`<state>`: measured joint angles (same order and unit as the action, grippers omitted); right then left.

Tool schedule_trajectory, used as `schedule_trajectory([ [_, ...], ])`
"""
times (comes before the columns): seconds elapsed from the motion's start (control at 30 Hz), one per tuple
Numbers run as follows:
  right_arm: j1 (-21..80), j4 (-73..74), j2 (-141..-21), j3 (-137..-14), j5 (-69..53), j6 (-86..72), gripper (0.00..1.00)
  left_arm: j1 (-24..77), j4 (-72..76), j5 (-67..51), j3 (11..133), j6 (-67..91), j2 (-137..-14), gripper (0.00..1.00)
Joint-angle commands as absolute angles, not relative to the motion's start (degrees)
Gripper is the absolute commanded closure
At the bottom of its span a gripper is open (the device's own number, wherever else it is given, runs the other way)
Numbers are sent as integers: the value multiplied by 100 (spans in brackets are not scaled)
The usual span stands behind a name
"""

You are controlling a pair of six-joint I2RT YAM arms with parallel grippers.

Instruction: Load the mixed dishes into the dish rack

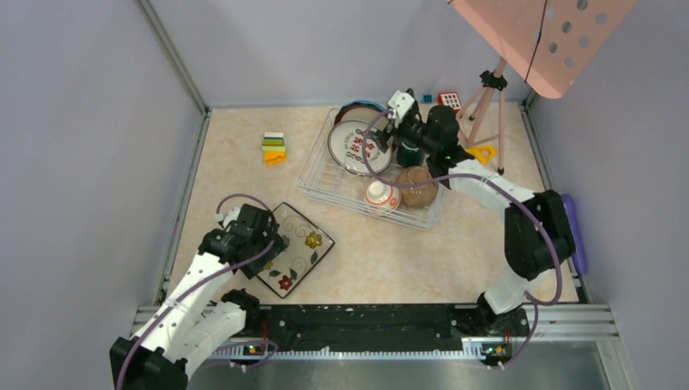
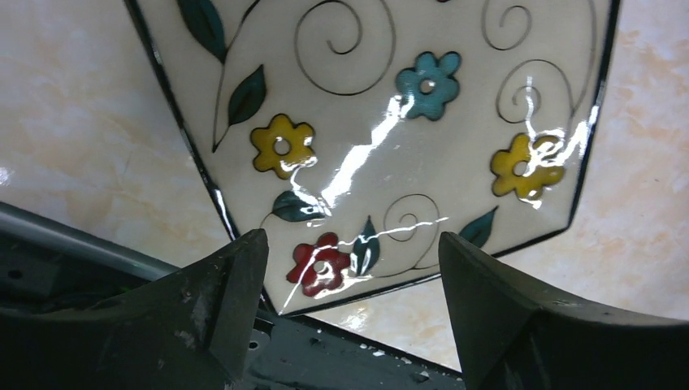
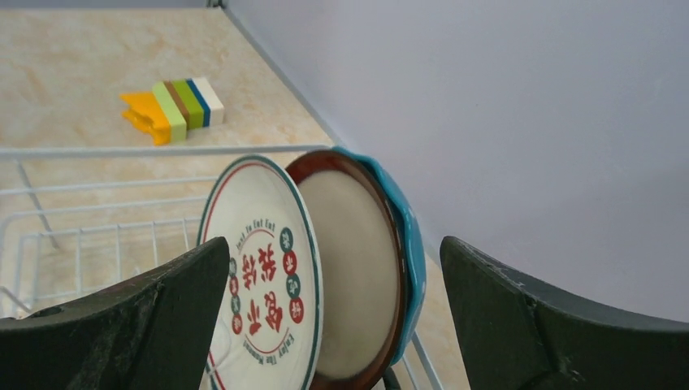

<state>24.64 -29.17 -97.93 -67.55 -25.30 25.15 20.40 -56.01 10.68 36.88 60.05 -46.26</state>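
Note:
The square floral plate (image 1: 299, 246) (image 2: 366, 122) lies flat on the table near its front left. My left gripper (image 1: 262, 242) (image 2: 351, 244) is open, with its fingers either side of the plate's near corner. The dish rack (image 1: 325, 183) (image 3: 122, 150) holds the white red-marked plate (image 1: 355, 146) (image 3: 260, 284), the brown-rimmed cream plate (image 3: 357, 260) and the blue plate (image 3: 410, 244), all on edge. It also holds the red-white bowl (image 1: 381, 195), the tan bowl (image 1: 416, 187) and the teal mug (image 1: 406, 153), partly hidden. My right gripper (image 1: 392, 122) (image 3: 333, 244) hangs open just above the upright plates and holds nothing.
Stacked toy blocks (image 1: 275, 148) (image 3: 175, 106) lie left of the rack. A pink perforated stand (image 1: 540, 32) on a tripod rises at the back right, with small toys (image 1: 448, 100) near its feet. A purple cylinder (image 1: 571, 227) lies by the right wall. The black base rail (image 2: 325, 349) runs just in front of the floral plate's corner.

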Motion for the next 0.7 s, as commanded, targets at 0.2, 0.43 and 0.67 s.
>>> schedule_trajectory([
  [0.2, 2514, -2567, -8029, -6277, -2796, -133, 4, 2012, -6272, 1385, 3414, 6746, -4790, 19],
  [0.43, 3198, -445, -7857, -6594, -2851, -1391, 15, 2011, -5672, 820, 3165, 6675, -5177, 19],
  [0.67, 3974, -205, -7222, -5405, -1856, -3122, 17, 2019, -4882, 194, 2737, 6605, -5676, 27],
])
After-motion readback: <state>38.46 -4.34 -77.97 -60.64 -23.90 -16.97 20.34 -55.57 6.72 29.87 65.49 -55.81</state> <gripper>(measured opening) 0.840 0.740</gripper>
